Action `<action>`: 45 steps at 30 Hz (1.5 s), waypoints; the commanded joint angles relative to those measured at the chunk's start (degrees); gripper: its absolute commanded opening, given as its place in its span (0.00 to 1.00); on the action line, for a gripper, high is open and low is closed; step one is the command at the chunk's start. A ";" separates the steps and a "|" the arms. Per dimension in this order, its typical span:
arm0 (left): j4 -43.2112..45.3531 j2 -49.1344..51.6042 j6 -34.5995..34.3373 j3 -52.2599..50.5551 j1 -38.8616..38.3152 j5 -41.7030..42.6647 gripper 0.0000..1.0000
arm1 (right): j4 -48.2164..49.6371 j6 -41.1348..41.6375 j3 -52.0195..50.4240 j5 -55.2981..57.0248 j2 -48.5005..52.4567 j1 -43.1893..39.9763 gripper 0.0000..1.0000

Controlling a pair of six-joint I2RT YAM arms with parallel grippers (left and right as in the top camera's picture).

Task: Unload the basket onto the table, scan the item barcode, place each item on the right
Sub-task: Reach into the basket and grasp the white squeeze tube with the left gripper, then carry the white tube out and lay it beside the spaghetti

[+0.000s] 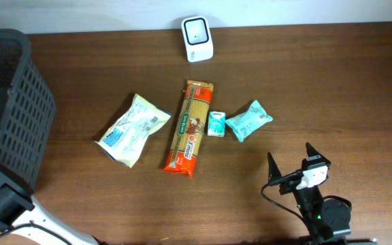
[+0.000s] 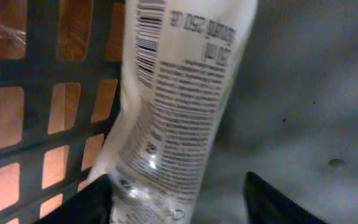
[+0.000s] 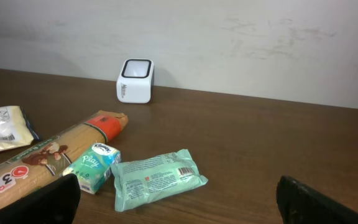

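In the left wrist view a white printed tube (image 2: pixel 179 93) stands inside the dark basket (image 2: pixel 42 71), with its barcode (image 2: pixel 145 43) near the top left. My left gripper (image 2: pixel 178 204) straddles the tube's lower end. The left finger (image 2: pixel 86 202) lies against the tube, and the right finger (image 2: pixel 272 199) stands apart from it. The white scanner (image 1: pixel 197 39) sits at the table's far edge and shows again (image 3: pixel 135 81) in the right wrist view. My right gripper (image 1: pixel 290 154) hovers open and empty at the front right.
The black basket (image 1: pixel 12 102) stands at the left edge. Mid-table lie a white pouch (image 1: pixel 133 129), a long pasta pack (image 1: pixel 190 127), a small tissue pack (image 1: pixel 216 123) and a teal wipes pack (image 1: pixel 248 120). The wipes pack (image 3: pixel 157 178) lies just ahead of my right gripper.
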 commanded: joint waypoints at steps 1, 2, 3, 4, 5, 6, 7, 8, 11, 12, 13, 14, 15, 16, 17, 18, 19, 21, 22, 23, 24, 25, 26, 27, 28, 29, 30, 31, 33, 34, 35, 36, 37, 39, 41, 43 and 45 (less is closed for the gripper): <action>-0.33 1.09 -0.35 -0.50 0.07 2.86 0.50 | -0.11 0.42 -0.37 0.31 -0.42 -0.11 0.98; -0.37 1.09 -0.87 -0.50 0.07 2.80 0.42 | -0.09 0.42 -0.37 0.28 -0.42 -0.11 0.99; -0.37 1.09 -1.77 -0.50 0.07 2.82 0.37 | -0.09 0.42 -0.37 0.28 -0.42 -0.11 0.99; -0.37 1.09 -3.23 -0.50 0.07 2.86 0.28 | -0.11 0.42 -0.37 0.31 -0.42 -0.11 0.99; -0.55 1.09 -4.07 -0.50 0.04 3.50 0.11 | -0.11 0.42 -0.37 0.28 -0.42 -0.11 0.99; -0.76 1.09 -4.20 -0.50 0.04 5.31 0.03 | -0.09 0.42 -0.37 0.31 -0.42 -0.11 0.99; -1.03 1.09 -4.22 -0.50 0.04 6.27 0.00 | -0.09 0.42 -0.37 0.28 -0.42 -0.11 0.99; -1.46 1.05 -4.22 -0.48 0.04 6.38 0.00 | -0.09 0.42 -0.37 0.28 -0.42 -0.11 0.99; -1.95 -2.12 -5.70 -0.31 0.04 6.23 0.00 | -0.11 0.42 -0.37 0.31 -0.42 -0.11 0.99; -1.53 -4.24 -7.17 -0.09 0.04 6.27 0.00 | -0.09 0.42 -0.37 0.31 -0.42 -0.11 0.99; -1.11 -7.10 -8.63 0.68 0.04 6.25 0.00 | -0.09 0.42 -0.37 0.28 -0.42 -0.11 0.99; -0.55 -9.53 -11.78 1.51 0.04 6.27 0.00 | -0.09 0.42 -0.37 0.28 -0.42 -0.11 0.99; 0.11 -12.55 -15.17 2.86 -0.07 6.69 0.00 | -0.11 0.42 -0.37 0.28 -0.42 -0.11 0.99; 0.68 -15.69 -17.49 4.22 -0.35 7.48 0.00 | -0.09 0.42 -0.37 0.28 -0.42 -0.11 0.99; 1.62 -18.27 -18.88 4.79 -0.92 7.98 0.00 | -0.09 0.42 -0.37 0.31 -0.42 -0.11 0.99; 3.26 -21.57 -19.26 4.90 -1.75 8.87 0.00 | -0.11 0.42 -0.37 0.28 -0.42 -0.11 0.99; 4.44 -23.78 -19.32 4.90 -2.62 9.46 0.00 | -0.11 0.42 -0.37 0.28 -0.42 -0.11 0.99; 6.51 -30.67 -19.87 4.90 -6.16 10.43 0.00 | -0.11 0.42 -0.37 0.28 -0.42 -0.11 0.99; 6.56 -33.14 -20.55 4.90 -8.04 10.80 0.00 | -0.09 0.42 -0.37 0.28 -0.42 -0.11 0.99; 5.79 -36.65 -21.35 4.90 -11.47 10.97 0.00 | -0.09 0.42 -0.37 0.28 -0.42 -0.11 0.99; 4.52 -39.26 -21.38 4.90 -14.99 11.02 0.00 | -0.09 0.42 -0.37 0.31 -0.42 -0.11 0.99; 3.54 -40.57 -21.38 4.90 -17.31 11.47 0.00 | -0.09 0.42 -0.37 0.28 -0.42 -0.11 0.99; 1.57 -42.29 -21.64 4.90 -21.27 12.04 0.00 | -0.09 0.42 -0.37 0.31 -0.42 -0.11 0.99; -0.59 -43.19 -22.91 4.90 -24.85 12.28 0.00 | -0.09 0.42 -0.37 0.31 -0.42 -0.11 0.99; -4.17 -43.32 -23.12 4.90 -28.41 14.34 0.00 | -0.09 0.42 -0.37 0.28 -0.42 -0.11 0.99; -9.46 -42.71 -25.00 4.87 -32.04 16.70 0.00 | -0.09 0.42 -0.37 0.28 -0.42 -0.11 0.99; -15.26 -41.42 -25.81 4.85 -35.43 19.34 0.00 | -0.11 0.42 -0.37 0.28 -0.42 -0.11 0.99; -21.97 -38.82 -25.79 4.66 -39.41 20.39 0.00 | -0.09 0.42 -0.37 0.31 -0.42 -0.11 0.99; -26.88 -34.84 -24.68 3.54 -43.04 20.35 0.00 | -0.11 0.42 -0.37 0.28 -0.42 -0.11 0.98; -27.91 -32.89 -24.04 2.64 -44.11 20.33 0.00 | -0.09 0.42 -0.37 0.31 -0.42 -0.11 0.99; -28.22 -30.23 -24.06 0.92 -45.05 20.39 0.00 | -0.11 0.42 -0.37 0.28 -0.42 -0.11 0.99; -28.17 -28.28 -24.06 -0.39 -45.64 20.39 0.00 | -0.11 0.42 -0.37 0.28 -0.42 -0.11 0.99; -28.15 -26.64 -24.09 -1.01 -46.25 20.48 0.00 | -0.11 0.42 -0.37 0.28 -0.42 -0.11 0.99; -28.24 -23.58 -24.11 -1.40 -48.28 22.56 0.00 | -0.09 0.42 -0.37 0.31 -0.42 -0.11 0.99; -28.22 -21.46 -24.17 -1.42 -51.30 30.73 0.00 | -0.09 0.42 -0.37 0.31 -0.42 -0.11 0.99; -28.24 -20.37 -24.30 -1.49 -54.23 32.39 0.00 | -0.11 0.42 -0.37 0.31 -0.42 -0.11 0.99; -28.24 -18.82 -24.30 -1.57 -58.12 32.44 0.00 | -0.09 0.42 -0.37 0.28 -0.42 -0.11 0.99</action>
